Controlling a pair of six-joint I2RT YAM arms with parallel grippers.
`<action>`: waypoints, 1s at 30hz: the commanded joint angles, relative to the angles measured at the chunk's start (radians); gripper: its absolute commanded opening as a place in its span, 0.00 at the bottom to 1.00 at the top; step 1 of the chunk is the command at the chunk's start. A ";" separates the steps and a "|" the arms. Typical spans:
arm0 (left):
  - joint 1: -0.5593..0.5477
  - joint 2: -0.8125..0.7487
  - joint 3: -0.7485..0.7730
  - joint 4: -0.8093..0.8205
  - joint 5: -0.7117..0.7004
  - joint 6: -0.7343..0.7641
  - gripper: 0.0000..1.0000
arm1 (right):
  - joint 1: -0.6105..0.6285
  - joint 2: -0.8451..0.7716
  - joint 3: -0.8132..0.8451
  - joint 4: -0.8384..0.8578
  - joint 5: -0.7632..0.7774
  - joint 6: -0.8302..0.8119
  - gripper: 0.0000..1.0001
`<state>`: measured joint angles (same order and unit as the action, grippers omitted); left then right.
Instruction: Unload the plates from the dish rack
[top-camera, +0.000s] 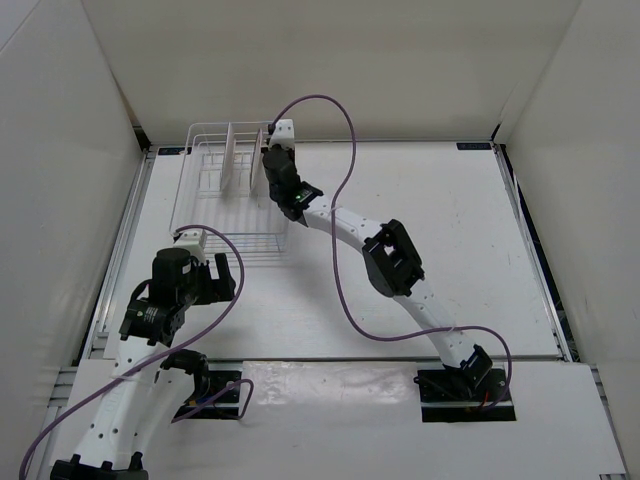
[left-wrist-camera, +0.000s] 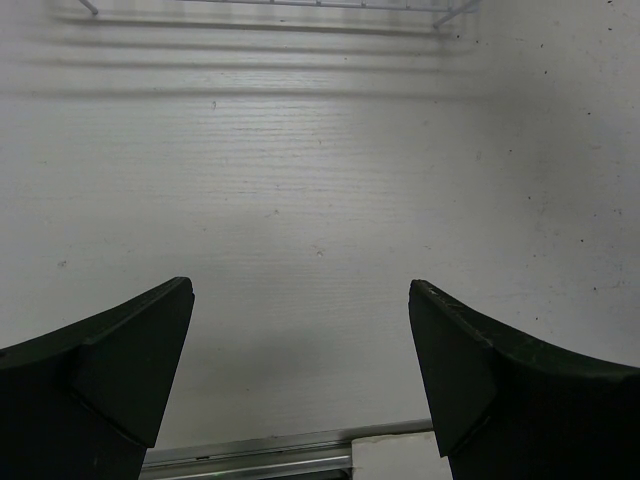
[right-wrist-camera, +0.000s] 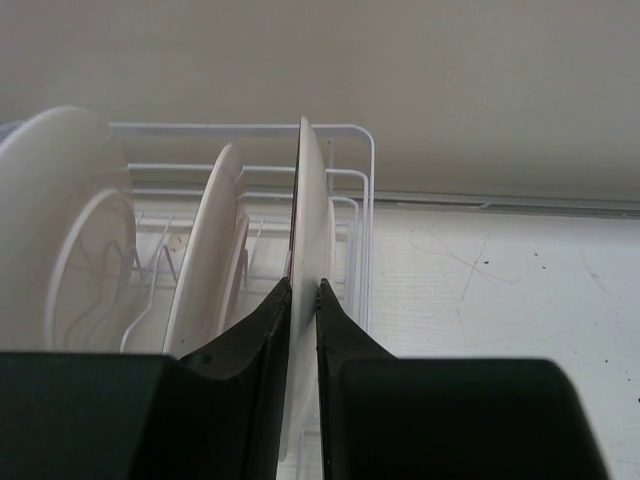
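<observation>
The white wire dish rack (top-camera: 181, 190) stands at the back left of the table. In the right wrist view three pale plates stand upright in the dish rack (right-wrist-camera: 350, 160): a left one (right-wrist-camera: 60, 230), a middle one (right-wrist-camera: 210, 250) and a right one (right-wrist-camera: 312, 200) with a thin dark rim. My right gripper (right-wrist-camera: 303, 285) is shut on the right plate's edge, one finger on each face. From above, the right gripper (top-camera: 268, 152) is at the rack's right end, next to edge-on plates (top-camera: 228, 158). My left gripper (left-wrist-camera: 300, 290) is open and empty over bare table.
The rack's near wire edge (left-wrist-camera: 300, 5) shows at the top of the left wrist view, and a metal rail (left-wrist-camera: 250, 460) runs along the table's near edge. White walls enclose the table. The left gripper (top-camera: 222, 275) hovers just in front of the rack.
</observation>
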<state>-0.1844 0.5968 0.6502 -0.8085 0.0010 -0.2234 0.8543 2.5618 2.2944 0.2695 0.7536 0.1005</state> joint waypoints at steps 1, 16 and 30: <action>0.003 -0.002 0.032 -0.003 0.010 -0.005 0.99 | 0.018 -0.017 0.033 0.190 0.088 -0.024 0.00; 0.003 0.008 0.034 -0.003 0.005 -0.005 0.99 | 0.029 -0.147 0.004 0.332 0.141 -0.254 0.00; 0.003 0.000 0.032 -0.006 0.004 -0.007 0.99 | -0.021 -0.265 -0.232 0.011 0.035 0.007 0.42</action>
<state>-0.1844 0.6067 0.6502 -0.8089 0.0010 -0.2264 0.8566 2.3474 2.1056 0.3676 0.8112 -0.0021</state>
